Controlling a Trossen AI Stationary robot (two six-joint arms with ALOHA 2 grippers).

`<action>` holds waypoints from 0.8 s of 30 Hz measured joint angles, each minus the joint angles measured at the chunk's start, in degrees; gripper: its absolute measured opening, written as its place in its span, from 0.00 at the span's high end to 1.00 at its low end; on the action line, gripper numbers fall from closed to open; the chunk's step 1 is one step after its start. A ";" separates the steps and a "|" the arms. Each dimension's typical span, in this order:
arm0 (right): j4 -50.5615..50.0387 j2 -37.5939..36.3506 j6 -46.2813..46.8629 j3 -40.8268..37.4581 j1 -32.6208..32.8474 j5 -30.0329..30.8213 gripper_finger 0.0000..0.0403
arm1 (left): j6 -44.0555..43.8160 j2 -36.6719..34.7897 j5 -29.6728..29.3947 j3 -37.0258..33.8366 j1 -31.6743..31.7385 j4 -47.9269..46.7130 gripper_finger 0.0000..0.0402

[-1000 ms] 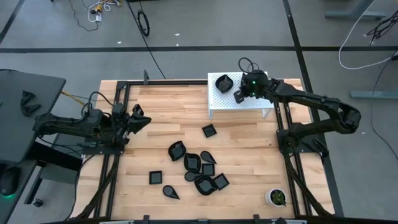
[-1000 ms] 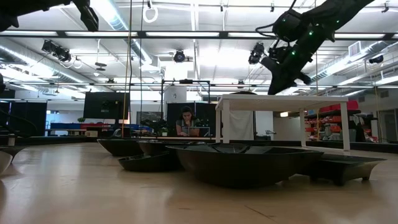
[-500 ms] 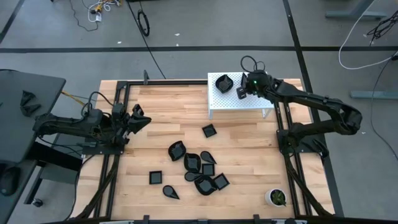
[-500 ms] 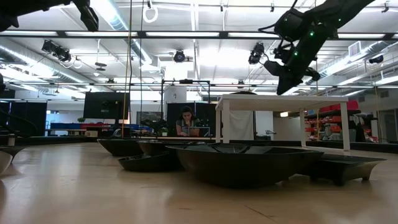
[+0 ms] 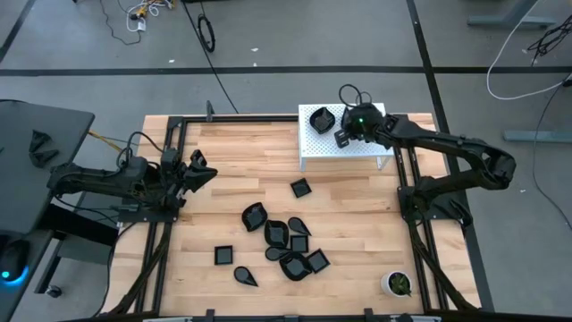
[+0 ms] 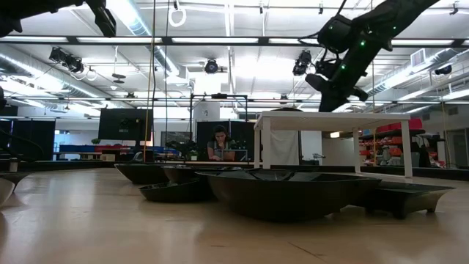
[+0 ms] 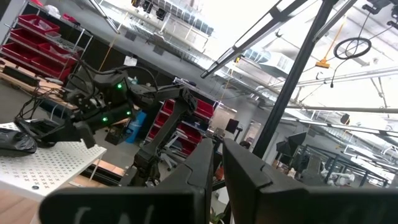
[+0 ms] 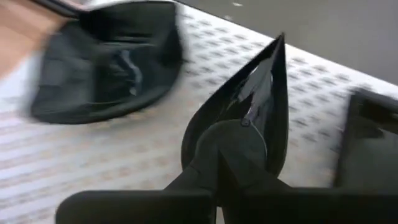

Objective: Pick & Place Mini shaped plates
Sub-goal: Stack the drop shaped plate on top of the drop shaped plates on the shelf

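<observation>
Several glossy black mini shaped plates [image 5: 286, 241] lie on the wooden table, and they fill the low view [image 6: 286, 192]. A white perforated stand [image 5: 357, 148] at the far right carries a rounded plate [image 5: 321, 119] [image 8: 106, 68]. My right gripper [image 5: 340, 137] [image 8: 235, 134] is shut. It slants down over the stand, with its tips at a teardrop plate's wide end. My left gripper [image 5: 201, 170] [image 7: 217, 168] waits at the table's left edge, raised, with its fingers together and nothing between them. My right gripper's shut fingers [image 8: 217, 155] come slanting down from the table's right, over the wide end [image 8: 199, 134] of the teardrop plate. They hold the plate there, with its point away from the gripper.
A flat black thing [image 8: 367, 137] lies on the stand beside the teardrop plate. A small white cup with green contents [image 5: 397, 283] stands at the table's near right corner. Black frame rails [image 5: 170, 224] run along both sides of the table. A person sits in the room behind [image 6: 220, 143].
</observation>
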 joint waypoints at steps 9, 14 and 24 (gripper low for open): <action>1.52 -0.12 0.07 0.00 0.77 2.61 0.99 | 0.00 0.02 -0.01 -0.01 0.00 0.02 0.90; 2.20 0.12 0.04 0.00 0.78 2.46 0.99 | 0.00 -0.01 0.00 -0.02 0.02 0.02 0.90; 2.34 1.47 -0.31 0.00 -0.68 3.75 0.99 | 0.00 0.02 0.00 0.00 0.02 0.02 0.90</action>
